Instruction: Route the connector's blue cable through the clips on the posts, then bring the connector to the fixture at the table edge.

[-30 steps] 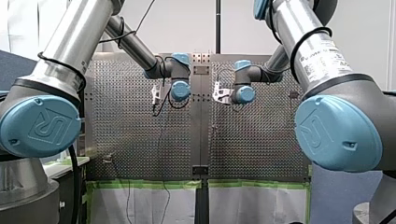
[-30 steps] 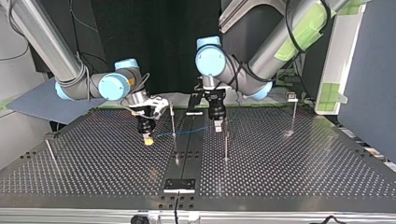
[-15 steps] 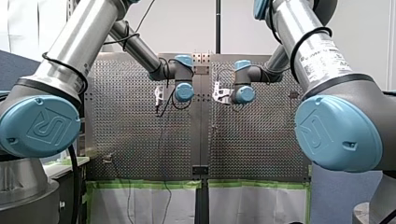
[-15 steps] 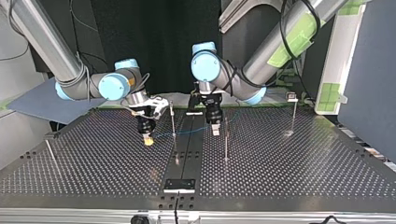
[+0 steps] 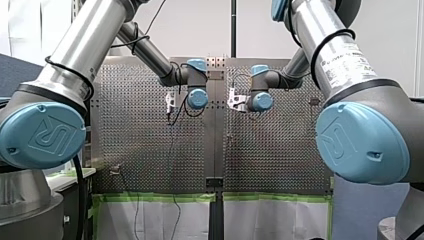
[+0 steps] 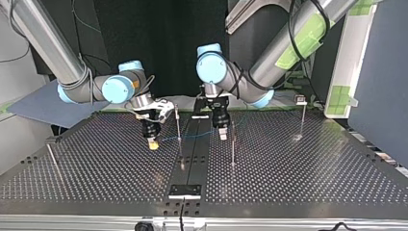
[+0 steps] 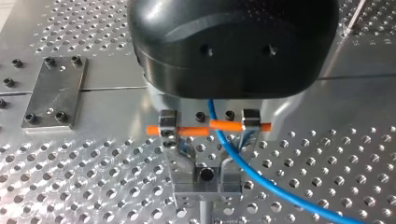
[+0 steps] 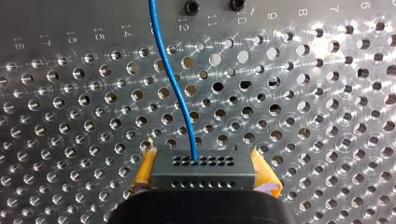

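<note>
My right gripper [image 8: 205, 183] is shut on the black connector [image 8: 204, 167], which sits between its yellow pads [image 8: 145, 170]. The blue cable [image 8: 176, 88] leaves the connector and runs over the perforated table. In the top view it stretches from my right gripper [image 6: 152, 140] past a thin post [image 6: 178, 122] to my left gripper [image 6: 222, 133]. My left gripper [image 7: 208, 133] is shut on the cable by a metal clip [image 7: 205, 177], and the cable [image 7: 247, 172] runs past the clip's metal prongs. I cannot tell whether the cable sits in the clip.
More thin posts stand on the table [image 6: 298, 173]: one by my left gripper [image 6: 233, 144], one at the top view's right [image 6: 303, 118], and a leaning one at its left [image 6: 52, 156]. A black plate [image 6: 184, 191] lies on the centre rail near the front edge.
My left arm has shifted toward the top view's left and come down over the post beside the centre rail. My right arm and the connector have stayed still.
</note>
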### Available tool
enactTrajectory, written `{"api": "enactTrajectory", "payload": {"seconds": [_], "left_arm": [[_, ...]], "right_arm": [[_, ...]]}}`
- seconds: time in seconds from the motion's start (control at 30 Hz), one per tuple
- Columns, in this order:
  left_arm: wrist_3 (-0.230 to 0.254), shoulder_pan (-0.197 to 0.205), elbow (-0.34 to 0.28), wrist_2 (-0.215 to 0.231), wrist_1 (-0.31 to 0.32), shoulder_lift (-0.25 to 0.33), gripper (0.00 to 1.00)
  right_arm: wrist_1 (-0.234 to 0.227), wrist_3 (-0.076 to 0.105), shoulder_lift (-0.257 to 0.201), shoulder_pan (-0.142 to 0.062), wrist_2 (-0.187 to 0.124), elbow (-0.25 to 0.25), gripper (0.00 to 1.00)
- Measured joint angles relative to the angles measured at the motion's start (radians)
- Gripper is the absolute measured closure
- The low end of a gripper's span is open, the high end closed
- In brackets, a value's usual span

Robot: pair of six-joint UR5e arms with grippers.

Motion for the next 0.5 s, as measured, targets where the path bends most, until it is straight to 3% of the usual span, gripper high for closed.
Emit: {"api": "enactTrajectory", "payload": {"seconds": [0.03, 0.07, 0.5], "left_arm": [[0.000, 0.000, 0.000, -0.002, 0.002, 0.000, 0.86], [-0.001, 0.000, 0.000, -0.004, 0.005, 0.000, 1.00], [0.001, -0.001, 0.000, 0.016, 0.024, 0.000, 1.00]], "right_arm": [[0.000, 0.000, 0.000, 0.000, 0.000, 0.000, 1.00], [-0.001, 0.000, 0.000, 0.000, 0.000, 0.000, 1.00], [0.001, 0.000, 0.000, 0.000, 0.000, 0.000, 1.00]]}}
